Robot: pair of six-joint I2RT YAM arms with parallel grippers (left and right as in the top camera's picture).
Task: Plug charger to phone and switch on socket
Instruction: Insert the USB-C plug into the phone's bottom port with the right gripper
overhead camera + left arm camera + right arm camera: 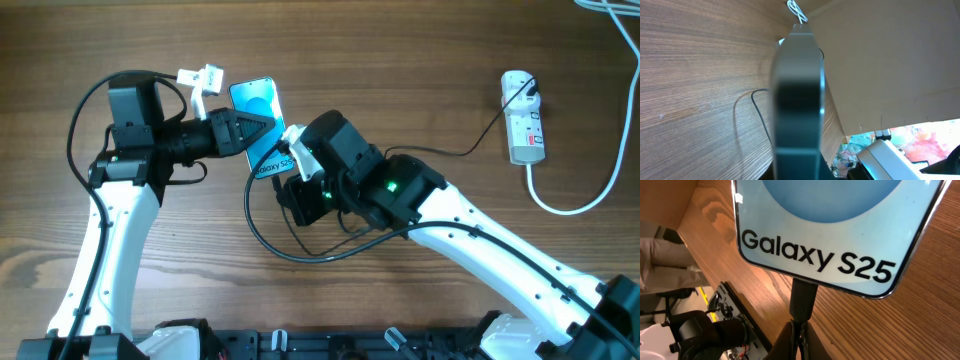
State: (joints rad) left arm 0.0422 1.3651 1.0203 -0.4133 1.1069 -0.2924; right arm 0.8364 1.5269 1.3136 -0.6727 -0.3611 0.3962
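Your left end effector (246,133) was clamped on the Galaxy S25 phone (256,104) near the middle of the counter (420,60). Your right end effector (800,332) was pinched shut on the charger (803,298), whose connector tip touched the phone's bottom edge. The white power strip (524,125) lay well apart at the right, a black plug in it.

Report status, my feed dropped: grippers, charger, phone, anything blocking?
Left gripper shut on phone. Right gripper shut on charger, tip at phone's bottom edge, seating unclear. Socket off to the side, untouched. Nothing in the way.
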